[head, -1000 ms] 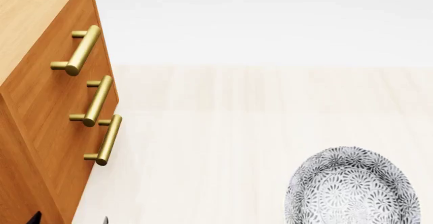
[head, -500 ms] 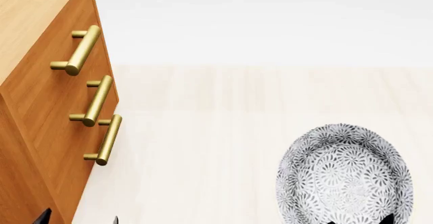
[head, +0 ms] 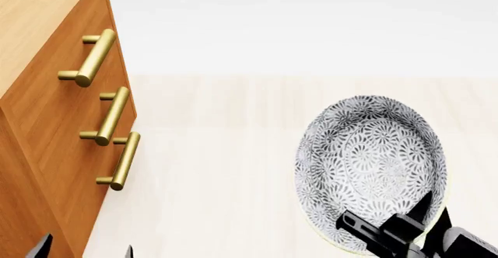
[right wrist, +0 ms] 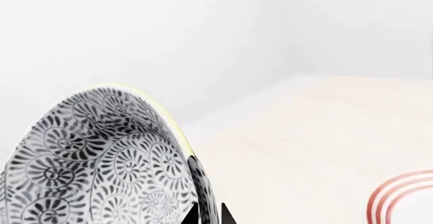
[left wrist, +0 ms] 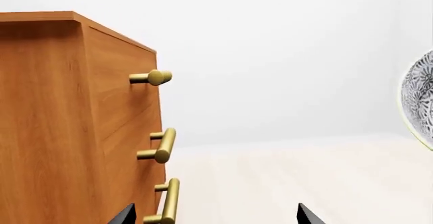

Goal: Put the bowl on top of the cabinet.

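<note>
The bowl [head: 365, 164], white with a dense dark grey floral pattern, hangs tilted above the pale floor at the right of the head view. My right gripper [head: 430, 213] is shut on its near rim. In the right wrist view the bowl [right wrist: 95, 158] stands on edge, its rim pinched between the two dark fingertips of the right gripper [right wrist: 208, 215]. The orange-brown cabinet [head: 46, 112] with brass handles fills the left side, and its lighter top shows at the upper left. My left gripper [left wrist: 215, 216] is open and empty beside the cabinet [left wrist: 61, 122]. The bowl's edge [left wrist: 421, 100] shows far off.
A white plate with red rings [right wrist: 402, 198] lies on the floor near the bowl. The three brass bar handles [head: 109, 115] stick out from the cabinet front toward the open floor. A white wall rises behind.
The bowl has risen and shifted toward the cabinet, held by the right gripper, which has come into the head view. The left gripper tips have barely moved.
</note>
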Available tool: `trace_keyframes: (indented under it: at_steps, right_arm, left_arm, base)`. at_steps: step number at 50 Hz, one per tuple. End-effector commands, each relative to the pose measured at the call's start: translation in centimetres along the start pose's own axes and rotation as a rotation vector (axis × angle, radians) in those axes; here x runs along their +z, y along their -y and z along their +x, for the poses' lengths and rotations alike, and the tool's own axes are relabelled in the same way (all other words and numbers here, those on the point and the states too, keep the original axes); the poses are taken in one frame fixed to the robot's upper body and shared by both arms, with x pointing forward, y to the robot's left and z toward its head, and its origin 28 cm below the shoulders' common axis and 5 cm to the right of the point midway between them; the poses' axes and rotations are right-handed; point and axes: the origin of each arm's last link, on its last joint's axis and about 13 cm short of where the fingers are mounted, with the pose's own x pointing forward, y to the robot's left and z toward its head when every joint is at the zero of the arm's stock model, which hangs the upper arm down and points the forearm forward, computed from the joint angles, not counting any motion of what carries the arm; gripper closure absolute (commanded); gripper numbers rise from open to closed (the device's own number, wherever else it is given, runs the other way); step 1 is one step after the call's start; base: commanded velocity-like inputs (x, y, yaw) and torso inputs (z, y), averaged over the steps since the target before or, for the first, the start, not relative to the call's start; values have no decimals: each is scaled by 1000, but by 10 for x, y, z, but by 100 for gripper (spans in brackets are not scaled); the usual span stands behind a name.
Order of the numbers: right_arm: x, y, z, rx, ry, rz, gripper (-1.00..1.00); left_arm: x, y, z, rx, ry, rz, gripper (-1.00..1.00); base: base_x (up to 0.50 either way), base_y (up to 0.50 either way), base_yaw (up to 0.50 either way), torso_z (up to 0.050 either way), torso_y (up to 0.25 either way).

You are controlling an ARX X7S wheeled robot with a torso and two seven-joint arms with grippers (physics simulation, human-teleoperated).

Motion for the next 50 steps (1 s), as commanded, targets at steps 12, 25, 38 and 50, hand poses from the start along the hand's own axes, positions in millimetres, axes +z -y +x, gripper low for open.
trace_keyframes:
  at_steps: [12, 25, 38, 50]
  right_arm:
    - [17, -25, 22, -38, 130, -148, 100]
    - [20, -36, 25, 1, 195, -207, 100]
    - [19, -49, 37, 107, 230, -222, 100]
    - [13, -52, 43, 210, 245, -177, 100]
  left_arm:
    - [12, 0, 2, -18, 29, 11, -100]
    - [37, 1, 14, -139, -38, -10, -100]
    - [64, 6, 24, -240, -82, -8, -100]
    - [70, 9, 27, -263, -70, -26, -100]
  base:
    - [0, 0, 0, 0, 1]
    - [0, 0, 0, 0, 0]
    - [0, 0, 0, 0, 1]
    - [0, 0, 0, 0, 0]
